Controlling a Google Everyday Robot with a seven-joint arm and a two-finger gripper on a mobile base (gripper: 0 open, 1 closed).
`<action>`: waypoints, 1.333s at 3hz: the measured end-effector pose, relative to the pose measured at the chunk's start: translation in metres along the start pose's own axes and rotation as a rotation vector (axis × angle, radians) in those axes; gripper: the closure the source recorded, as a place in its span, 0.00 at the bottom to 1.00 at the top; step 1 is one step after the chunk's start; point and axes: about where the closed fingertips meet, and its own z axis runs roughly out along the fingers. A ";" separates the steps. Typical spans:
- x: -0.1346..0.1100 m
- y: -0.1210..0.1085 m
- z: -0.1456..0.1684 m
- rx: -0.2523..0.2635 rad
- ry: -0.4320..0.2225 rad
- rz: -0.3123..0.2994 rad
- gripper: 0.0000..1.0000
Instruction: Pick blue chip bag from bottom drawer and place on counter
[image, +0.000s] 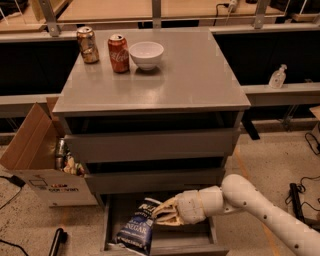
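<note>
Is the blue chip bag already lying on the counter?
No, the blue chip bag hangs from the gripper over the open bottom drawer, not on the counter.

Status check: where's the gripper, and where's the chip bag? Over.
Gripper rising over the open bottom drawer, holding the blue chip bag. Bag not yet on the counter. Red can, bronze can, white bowl at its back.

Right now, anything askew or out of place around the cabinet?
Only the blue chip bag: it hangs tilted over the open bottom drawer, its lower end over the front left lip, with the gripper holding its upper right edge. The cans and bowl on the counter stand upright; nothing spilled.
</note>
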 end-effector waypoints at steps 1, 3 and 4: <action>-0.072 -0.035 -0.017 -0.039 0.012 -0.095 1.00; -0.204 -0.123 -0.054 -0.095 -0.033 -0.259 1.00; -0.214 -0.120 -0.058 -0.130 -0.057 -0.270 1.00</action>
